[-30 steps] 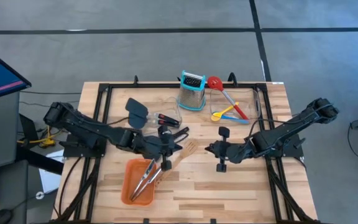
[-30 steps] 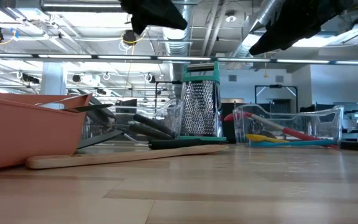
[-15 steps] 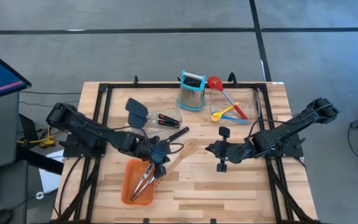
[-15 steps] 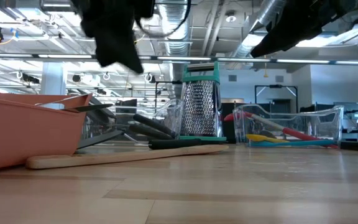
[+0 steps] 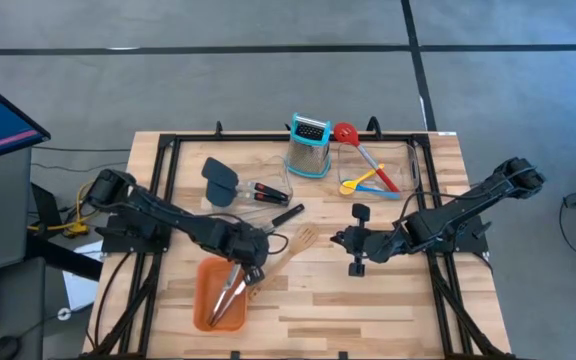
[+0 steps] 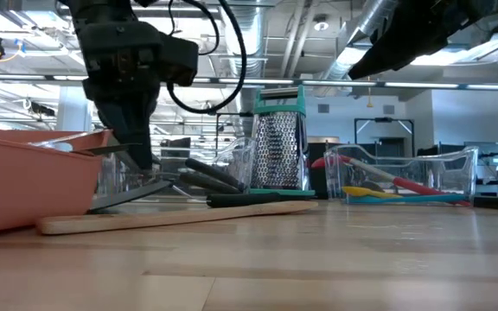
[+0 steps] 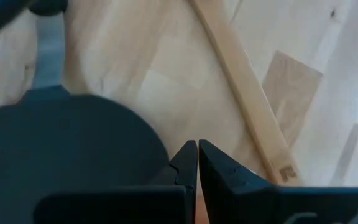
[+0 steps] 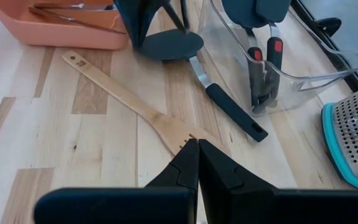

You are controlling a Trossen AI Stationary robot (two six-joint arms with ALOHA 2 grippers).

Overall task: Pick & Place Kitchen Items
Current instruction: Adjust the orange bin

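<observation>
- The light butcher-block wooden table (image 5: 368, 300) has its widest bare stretch along the near edge and through the middle; I judge that the safest lane for travel.
- The orange rectangular plastic tray (image 5: 208, 290) sits near the front on the left side, holding the steel tongs (image 5: 230, 297). Its wall is what my left gripper pushes against.
- The clear plastic bin (image 5: 380, 165) at the back right holds the red slotted spoon (image 5: 353, 140) with the small blue and yellow spoons (image 5: 360, 184); the steel box grater with teal trim (image 5: 309, 146) stands just beside it.
- The long wooden slotted spatula (image 8: 135, 106) lies diagonally just beside the tray, its handle end nearest it.
- The black spatula with a round blade (image 8: 191, 59) lies next to the wooden one, blade towards the tray.
- My left gripper (image 5: 251, 268) is low beside the tray's inner corner, fingers pressed together and holding nothing. They are pushing the tray wall, shifting the tray to the left.
- My right gripper (image 5: 354, 268) waits mid-table, fingers together, empty.
</observation>
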